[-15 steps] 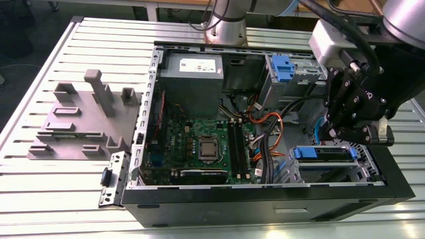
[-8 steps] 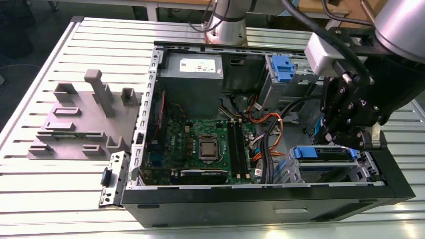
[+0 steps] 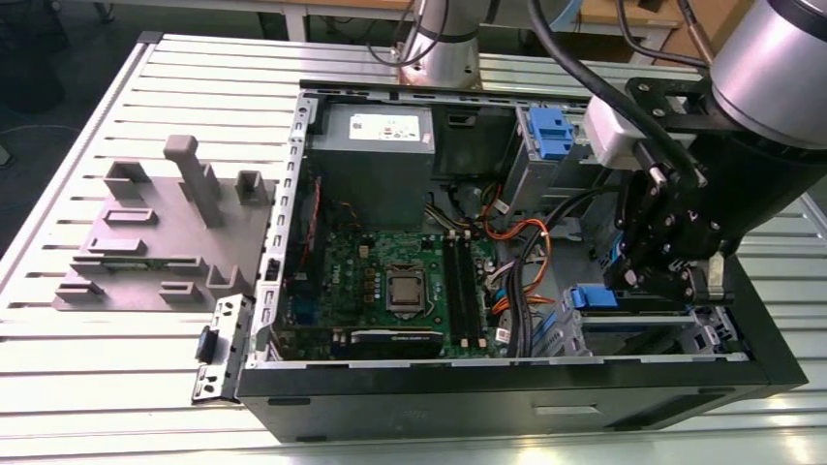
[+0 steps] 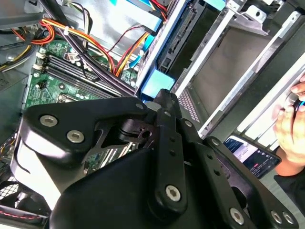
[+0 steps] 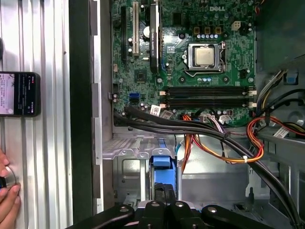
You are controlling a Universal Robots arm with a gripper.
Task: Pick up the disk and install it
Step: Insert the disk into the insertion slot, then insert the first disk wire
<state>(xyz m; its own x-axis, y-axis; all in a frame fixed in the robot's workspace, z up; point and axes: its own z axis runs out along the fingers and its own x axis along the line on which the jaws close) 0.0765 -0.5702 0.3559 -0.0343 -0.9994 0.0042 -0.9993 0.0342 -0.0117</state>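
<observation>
In the exterior view the gripper (image 3: 650, 283) hangs over the disk (image 3: 597, 298), which lies in the corner drive cage (image 3: 708, 325), seemingly slotted though perhaps not seated. In the second wrist view the gripper meets its blue end; whether the jaws clamp it I cannot tell. In the first wrist view cage walls hem it closely, with cables (image 5: 190, 126) just beside.

The arm (image 3: 776, 58) reaches in from the exterior view's right, wrist (image 3: 672, 107) tipped right over, and there's the black gripper (image 3: 653, 276) pointing straight down, hanging low.
</observation>
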